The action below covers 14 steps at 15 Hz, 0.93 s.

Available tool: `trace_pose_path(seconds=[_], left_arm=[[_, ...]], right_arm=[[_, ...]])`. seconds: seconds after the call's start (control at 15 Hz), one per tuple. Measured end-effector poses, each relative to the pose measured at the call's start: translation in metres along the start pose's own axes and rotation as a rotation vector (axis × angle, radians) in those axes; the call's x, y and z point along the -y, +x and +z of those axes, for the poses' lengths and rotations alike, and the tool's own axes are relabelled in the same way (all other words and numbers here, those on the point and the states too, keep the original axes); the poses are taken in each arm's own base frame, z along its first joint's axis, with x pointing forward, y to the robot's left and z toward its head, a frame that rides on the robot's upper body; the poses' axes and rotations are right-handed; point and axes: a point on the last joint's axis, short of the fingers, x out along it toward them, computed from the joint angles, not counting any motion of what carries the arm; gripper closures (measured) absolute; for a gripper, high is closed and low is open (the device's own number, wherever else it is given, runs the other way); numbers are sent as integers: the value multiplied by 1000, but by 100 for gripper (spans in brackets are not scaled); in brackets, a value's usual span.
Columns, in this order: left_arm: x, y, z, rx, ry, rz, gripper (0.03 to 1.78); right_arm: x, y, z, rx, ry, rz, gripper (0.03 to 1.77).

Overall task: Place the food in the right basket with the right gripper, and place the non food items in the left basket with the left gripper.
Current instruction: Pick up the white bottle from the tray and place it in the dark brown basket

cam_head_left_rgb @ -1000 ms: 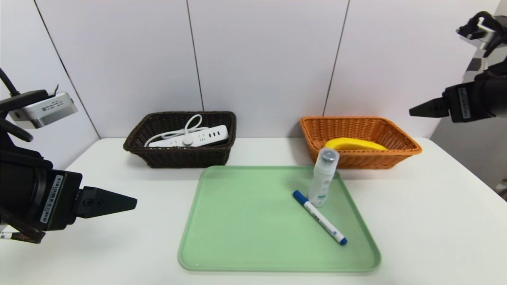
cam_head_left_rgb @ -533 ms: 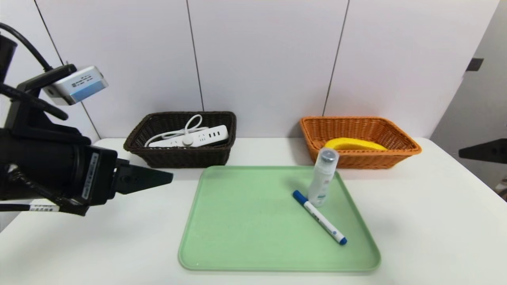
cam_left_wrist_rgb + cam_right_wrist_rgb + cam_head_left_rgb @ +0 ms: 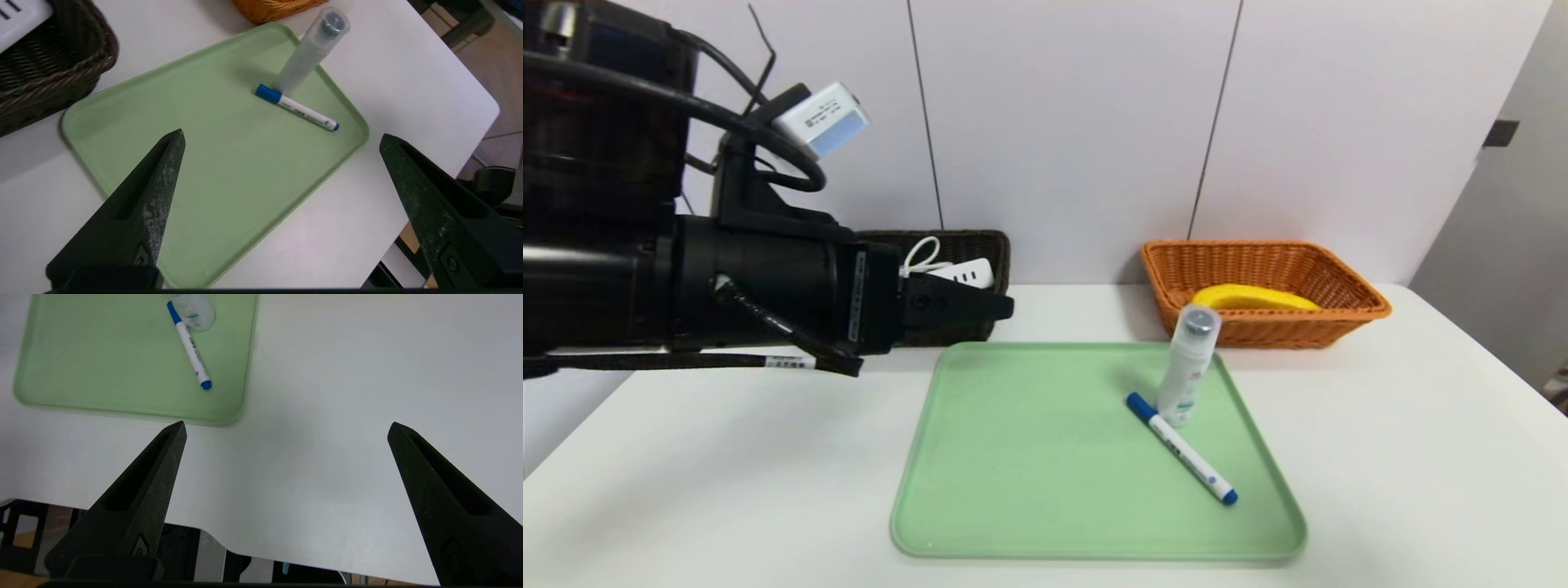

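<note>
- My left hand (image 3: 1001, 306) hangs above the bench (image 3: 1380, 457) in front of the dark basket (image 3: 988, 245), fingers spread wide and holding nothing, aimed toward the green tray (image 3: 1029, 457).
- My right hand (image 3: 286, 430) is out of the head view; its own camera shows it spread and empty over the near bench edge, well apart from the tray.
- The banana (image 3: 1254, 297) lies in the orange basket (image 3: 1347, 290), and the power strip (image 3: 968, 273) lies in the dark basket, so I judge the food side done.
- On the tray are the small bottle (image 3: 1188, 367), standing upright, and the marker pen (image 3: 1183, 449), lying with its capped end just beside the bottle's base.
- To do this well, I would take the bottle first: come in level with one finger on each side of its body, low enough not to tip it.
- I should keep my lower finger clear of the pen, or I risk rolling it.
</note>
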Motion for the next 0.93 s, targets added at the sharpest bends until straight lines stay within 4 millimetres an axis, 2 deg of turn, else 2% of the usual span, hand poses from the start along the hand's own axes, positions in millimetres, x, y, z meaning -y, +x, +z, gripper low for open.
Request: trace_pose_path(seconds=[0.4, 0.73, 0.93], left_arm=[[17, 67, -9, -18, 58, -133, 12], [35, 121, -25, -6, 126, -256, 12], [35, 145, -35, 7, 192, -334, 12]], right_arm=[[0, -8, -6, 12, -11, 24, 10], [-3, -2, -2, -8, -36, 55, 11], [-4, 4, 1, -30, -47, 56, 11]])
